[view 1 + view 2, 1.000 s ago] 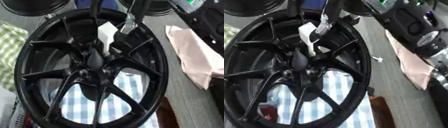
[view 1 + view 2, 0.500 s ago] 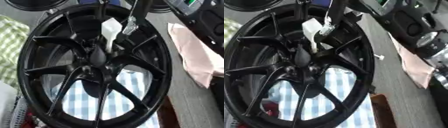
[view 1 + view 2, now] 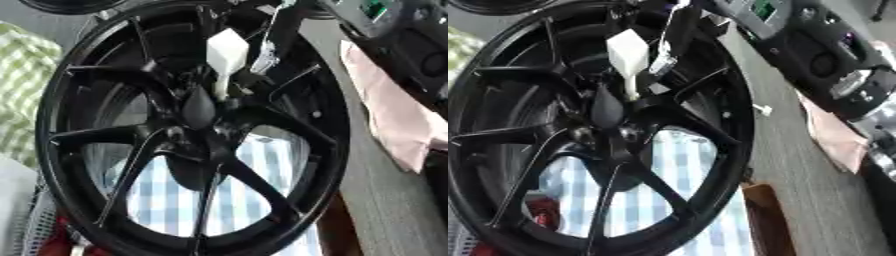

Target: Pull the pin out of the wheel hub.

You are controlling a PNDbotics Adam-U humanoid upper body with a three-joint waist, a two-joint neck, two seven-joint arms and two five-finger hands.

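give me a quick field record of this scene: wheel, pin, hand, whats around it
wheel: black spoked wheel, lying over blue checked cloth
pin: white, wide head up, stem down at the hub
right hand: silvery fingertip beside the pin head; grip unclear
left hand: not visible
around: pink cloth right, green checked cloth left

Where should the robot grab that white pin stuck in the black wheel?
Probably the pin's wide white head, taken from above. The head is blocky and stands clear of the spokes, while the thin stem below runs down into the wheel hub, leaving little room there.
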